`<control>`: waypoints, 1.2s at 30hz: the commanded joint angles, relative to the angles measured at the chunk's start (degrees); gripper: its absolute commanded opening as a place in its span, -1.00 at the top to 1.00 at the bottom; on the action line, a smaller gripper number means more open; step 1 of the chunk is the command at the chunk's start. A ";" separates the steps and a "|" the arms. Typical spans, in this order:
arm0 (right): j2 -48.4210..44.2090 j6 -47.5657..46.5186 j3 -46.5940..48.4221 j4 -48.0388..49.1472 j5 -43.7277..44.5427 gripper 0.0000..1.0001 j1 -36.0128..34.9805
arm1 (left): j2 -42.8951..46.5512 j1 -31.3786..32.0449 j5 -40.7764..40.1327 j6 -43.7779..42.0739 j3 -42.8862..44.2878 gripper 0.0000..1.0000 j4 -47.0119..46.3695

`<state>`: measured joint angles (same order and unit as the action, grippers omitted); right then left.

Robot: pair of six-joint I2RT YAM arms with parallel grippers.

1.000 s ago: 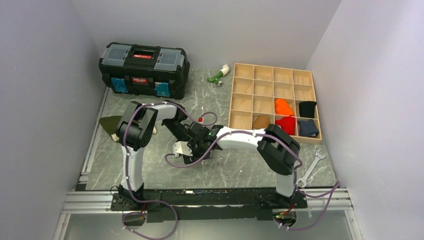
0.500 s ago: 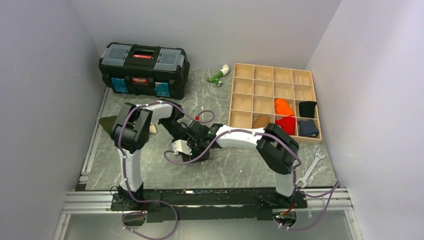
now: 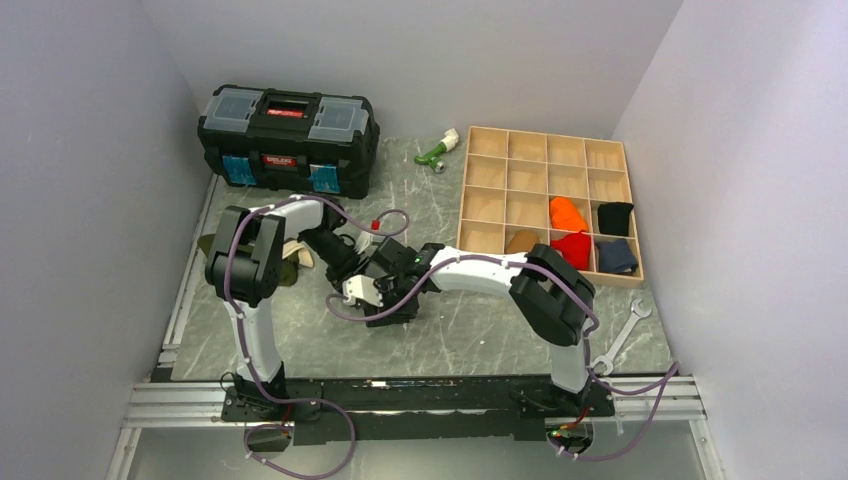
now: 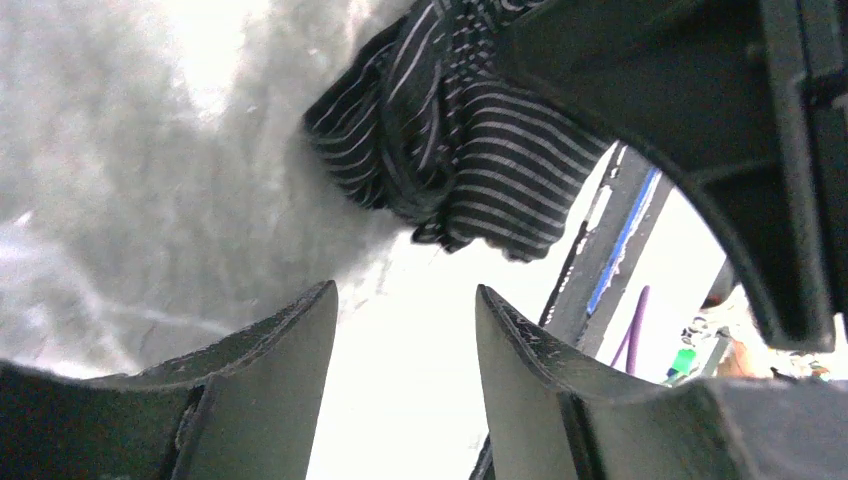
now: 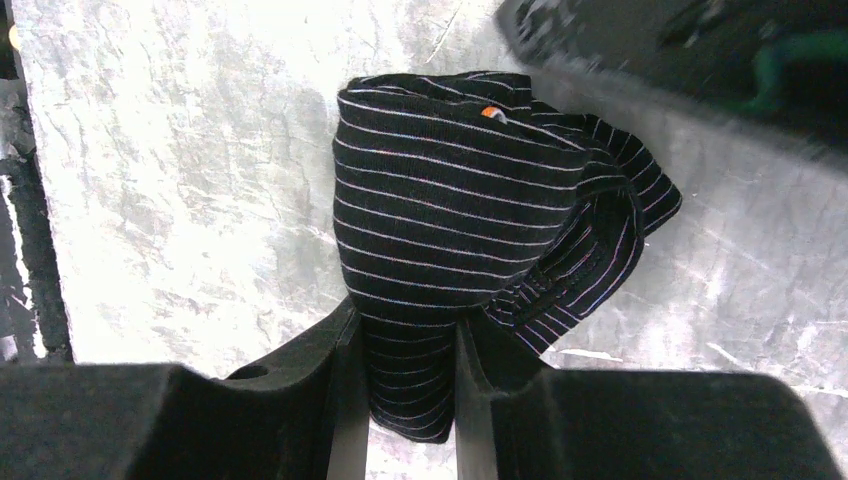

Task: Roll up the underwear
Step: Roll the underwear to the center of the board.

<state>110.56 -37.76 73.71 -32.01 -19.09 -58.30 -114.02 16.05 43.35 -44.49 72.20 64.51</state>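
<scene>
The underwear [image 5: 450, 200] is a black knit bundle with fine pale stripes, folded over on itself on the grey table. My right gripper [image 5: 405, 350] is shut on its near end, the cloth pinched between both fingers. In the left wrist view the underwear [image 4: 460, 170] lies bunched just ahead of my left gripper [image 4: 405, 300], which is open, empty and apart from the cloth. In the top view both grippers meet at the table's middle: the left gripper [image 3: 366, 295], the right gripper [image 3: 392, 300], and the underwear [image 3: 392, 314] is mostly hidden under them.
A black toolbox [image 3: 288, 140] stands at the back left. A wooden compartment tray [image 3: 480, 205] at the right holds orange, red, brown, black and blue-grey cloths. An olive garment [image 3: 215, 248] lies behind the left arm. A wrench [image 3: 622, 335] lies near the right base.
The left arm's elbow has swung left and its gripper has shifted left and back. The right gripper has stayed in place, still holding the underwear.
</scene>
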 commanded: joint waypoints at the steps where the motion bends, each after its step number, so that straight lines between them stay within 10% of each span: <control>1: 6.46 2.47 -3.96 -11.13 -6.12 1.00 -1.16 | 3.04 -2.52 -1.99 -4.40 0.05 -0.16 -0.36; 25: 21.46 -7.05 20.59 -33.20 -22.32 1.00 7.53 | 50.01 -10.08 -15.91 4.20 -35.77 -0.17 -33.12; 36: 29.03 -9.62 30.01 -40.63 -26.15 1.00 10.46 | 67.21 -6.69 -15.36 -0.86 -39.62 -0.23 -31.15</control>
<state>132.99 -50.92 103.68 -68.14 -47.00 -49.60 -51.51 5.56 22.33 -39.59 32.84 32.40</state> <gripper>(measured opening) 0.295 0.608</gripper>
